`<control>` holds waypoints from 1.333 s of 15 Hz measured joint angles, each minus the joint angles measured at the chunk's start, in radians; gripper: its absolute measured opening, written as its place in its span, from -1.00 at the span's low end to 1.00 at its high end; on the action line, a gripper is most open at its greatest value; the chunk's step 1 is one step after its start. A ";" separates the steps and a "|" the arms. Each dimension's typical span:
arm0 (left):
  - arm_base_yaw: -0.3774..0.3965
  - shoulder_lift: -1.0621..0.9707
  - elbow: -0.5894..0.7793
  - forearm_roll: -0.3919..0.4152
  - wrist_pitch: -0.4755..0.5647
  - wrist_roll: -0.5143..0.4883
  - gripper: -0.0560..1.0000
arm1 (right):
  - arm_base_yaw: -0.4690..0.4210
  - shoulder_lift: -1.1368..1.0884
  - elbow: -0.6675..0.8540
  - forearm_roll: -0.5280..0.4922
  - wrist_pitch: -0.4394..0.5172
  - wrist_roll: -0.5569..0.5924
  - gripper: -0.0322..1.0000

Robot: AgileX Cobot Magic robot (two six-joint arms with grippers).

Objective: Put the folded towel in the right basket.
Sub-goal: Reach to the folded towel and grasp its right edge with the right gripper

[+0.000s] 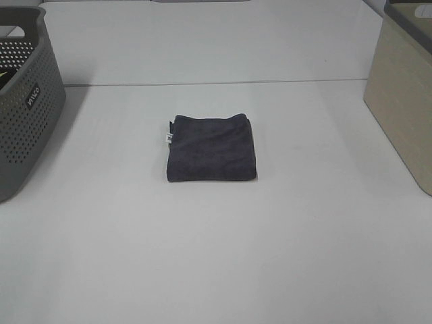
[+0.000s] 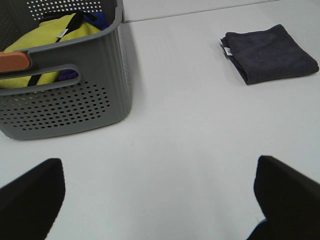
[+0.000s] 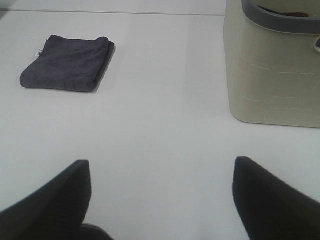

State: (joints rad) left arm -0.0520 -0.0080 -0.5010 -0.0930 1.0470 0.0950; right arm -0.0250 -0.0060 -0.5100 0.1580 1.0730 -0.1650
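Exterior high view — folded towel (image 1: 211,148) untouched at centre

It lies flat on the table (image 1: 216,270), the grey basket (image 1: 27,115) at 10 o'clock and the beige right basket (image 1: 398,101) at 2 o'clock, both well apart. Left gripper (image 2: 159,167) and right gripper (image 3: 161,162) hover with jaws spread wide — nothing held.

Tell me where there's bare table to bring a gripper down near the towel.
Bare table lies all along the near side of the folded towel. Wide free strips sit between the towel and the grey basket on the left, and between it and the beige basket on the right. Only the baskets crowd the edges.
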 joint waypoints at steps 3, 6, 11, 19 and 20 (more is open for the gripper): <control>0.000 0.000 0.000 0.000 0.000 0.000 0.95 | 0.000 0.000 0.000 0.000 0.000 0.000 0.50; 0.000 0.000 0.000 0.000 0.000 0.000 0.95 | 0.000 0.003 -0.002 0.000 -0.014 0.004 0.50; 0.000 0.000 0.000 0.000 0.000 0.000 0.95 | 0.000 0.241 -0.068 0.000 -0.249 0.005 0.50; 0.000 0.000 0.000 0.000 0.000 0.000 0.95 | 0.000 1.080 -0.564 0.191 -0.308 -0.166 0.50; 0.000 0.000 0.000 0.000 0.000 0.000 0.95 | 0.000 1.127 -0.600 0.214 -0.290 -0.185 0.50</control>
State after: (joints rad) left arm -0.0520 -0.0080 -0.5010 -0.0930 1.0470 0.0950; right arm -0.0250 1.1210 -1.1100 0.3720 0.7830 -0.3500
